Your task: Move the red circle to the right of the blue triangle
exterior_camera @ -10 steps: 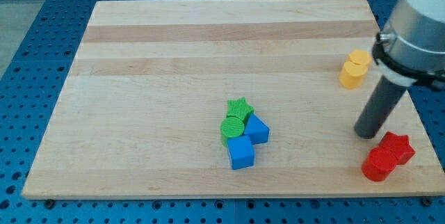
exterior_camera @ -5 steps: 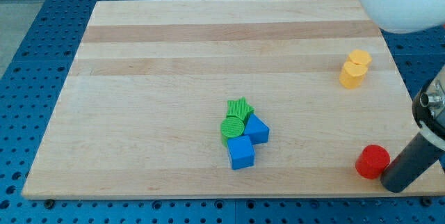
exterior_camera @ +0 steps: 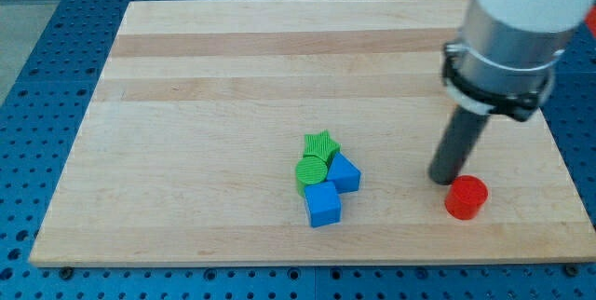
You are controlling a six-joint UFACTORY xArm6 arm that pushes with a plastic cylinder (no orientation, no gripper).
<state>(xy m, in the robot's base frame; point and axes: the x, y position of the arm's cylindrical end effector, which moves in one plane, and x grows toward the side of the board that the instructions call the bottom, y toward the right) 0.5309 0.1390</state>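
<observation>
The red circle lies on the wooden board at the lower right. The blue triangle sits near the board's middle bottom, in a tight cluster with other blocks. My tip rests on the board just up and left of the red circle, very close to it, between the circle and the blue triangle but much nearer the circle. The red circle is well to the right of the blue triangle, slightly lower.
A green star, a green circle and a blue square touch the blue triangle. The arm's body hides the upper right of the board, where yellow blocks stood earlier. No red star shows.
The red circle has slid left along the board's bottom. My tip moved from the board's bottom edge to the circle's upper left. The arm now covers the yellow blocks.
</observation>
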